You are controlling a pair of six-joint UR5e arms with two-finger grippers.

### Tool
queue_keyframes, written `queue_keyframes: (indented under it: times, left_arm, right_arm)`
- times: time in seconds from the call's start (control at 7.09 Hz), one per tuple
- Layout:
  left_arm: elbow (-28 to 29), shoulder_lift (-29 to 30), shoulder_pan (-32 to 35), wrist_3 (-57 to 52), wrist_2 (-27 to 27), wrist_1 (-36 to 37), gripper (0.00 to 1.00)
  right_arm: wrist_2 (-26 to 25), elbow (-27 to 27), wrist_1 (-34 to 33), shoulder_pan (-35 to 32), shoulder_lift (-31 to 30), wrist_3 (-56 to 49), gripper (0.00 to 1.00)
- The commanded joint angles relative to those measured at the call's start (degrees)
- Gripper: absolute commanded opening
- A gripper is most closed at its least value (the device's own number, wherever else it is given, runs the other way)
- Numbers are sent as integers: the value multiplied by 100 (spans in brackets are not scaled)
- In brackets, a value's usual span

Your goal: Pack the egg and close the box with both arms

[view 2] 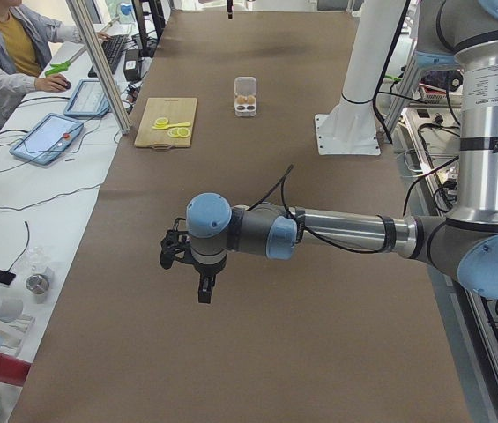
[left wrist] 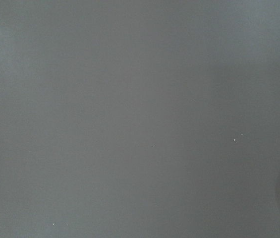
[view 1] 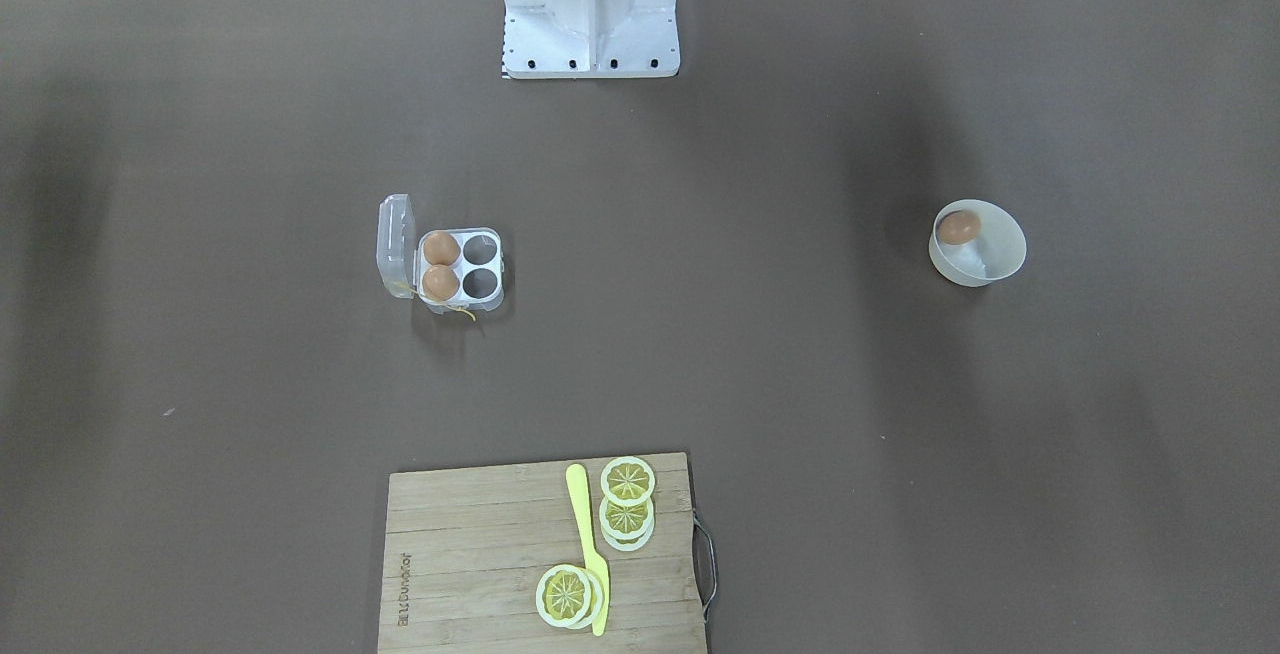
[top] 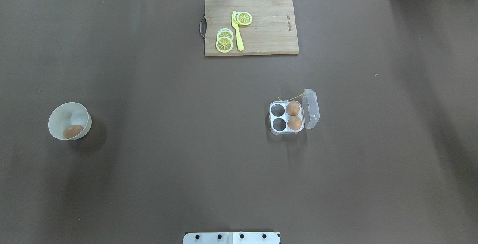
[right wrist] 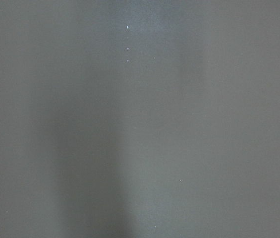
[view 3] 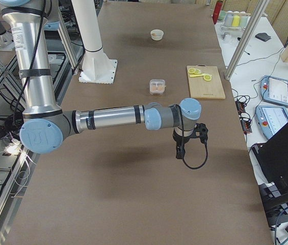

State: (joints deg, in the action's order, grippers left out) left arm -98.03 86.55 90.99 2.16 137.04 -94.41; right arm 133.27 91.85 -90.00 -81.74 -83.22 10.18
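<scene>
The clear four-cell box [top: 271, 117] stands open on the brown table, its lid [top: 311, 109] folded back. Two brown eggs [top: 293, 108] fill the two cells next to the lid; the other two cells are empty. The box also shows in the front view [view 1: 500, 274]. A third egg [top: 73, 131] lies in the white bowl [top: 56, 113], far off on the left side. My left gripper [view 2: 203, 286] and right gripper [view 3: 179, 152] show only in the side views, hanging above bare table. I cannot tell whether they are open or shut. Both wrist views show only table.
A wooden cutting board [top: 269, 27] with lemon slices [top: 224, 44] and a yellow knife [top: 238, 35] lies at the far edge. The white robot base [view 1: 590, 14] is at the near edge. An operator sits beside the table in the left side view [view 2: 11, 44].
</scene>
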Motion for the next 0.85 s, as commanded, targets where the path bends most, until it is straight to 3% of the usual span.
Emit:
queue_keyframes:
  times: [0.0, 0.14, 0.56, 0.71]
  left_arm:
    - [-84, -6, -3, -40, 25, -34, 97]
    - [-241, -58, -11, -75, 25, -95, 97]
    - [-419, -462, -247, -14, 77, -1541, 98]
    - [-436, -455, -510, -32, 139, -1606, 98]
  right_arm:
    - [59, 26, 0, 0, -19, 10, 100]
    - [41, 17, 0, 0, -36, 10, 100]
    - [58, 69, 0, 9, -36, 19, 100]
    - [111, 44, 0, 18, -36, 19, 100]
